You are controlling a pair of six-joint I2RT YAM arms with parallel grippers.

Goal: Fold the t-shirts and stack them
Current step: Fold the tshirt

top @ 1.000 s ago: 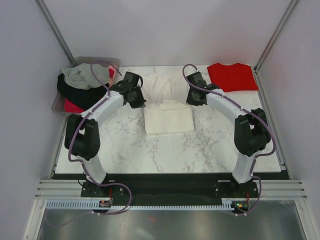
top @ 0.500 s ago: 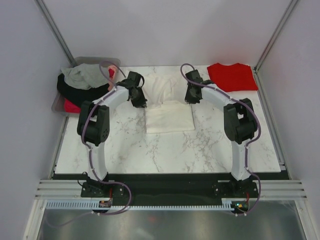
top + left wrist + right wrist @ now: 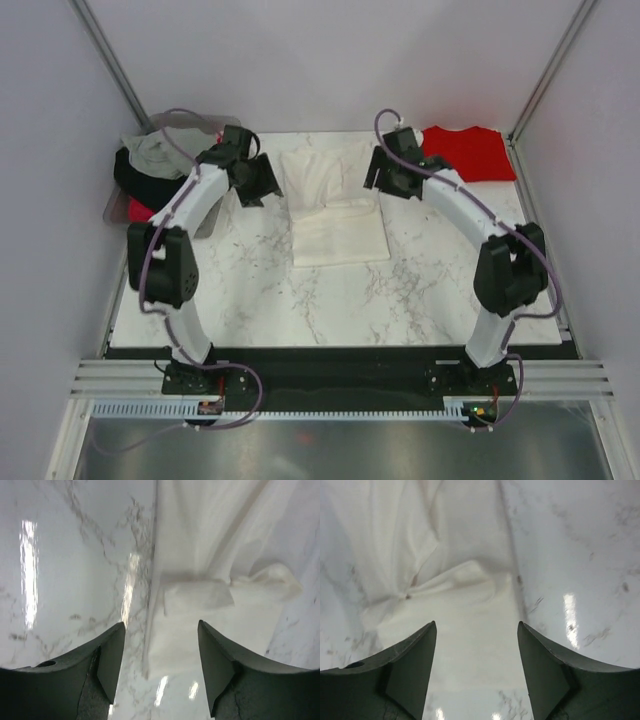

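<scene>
Cream-white t-shirt (image 3: 335, 205) lies in the middle of the table (image 3: 440, 290), half folded, its long axis running from near edge to far; the left gripper (image 3: 260, 185) and right gripper (image 3: 380, 181) flank its far half, equally near, both spread and empty. Red t-shirt (image 3: 468, 152) sits at the far right corner, nearer the right gripper. No print or writing shows
</scene>
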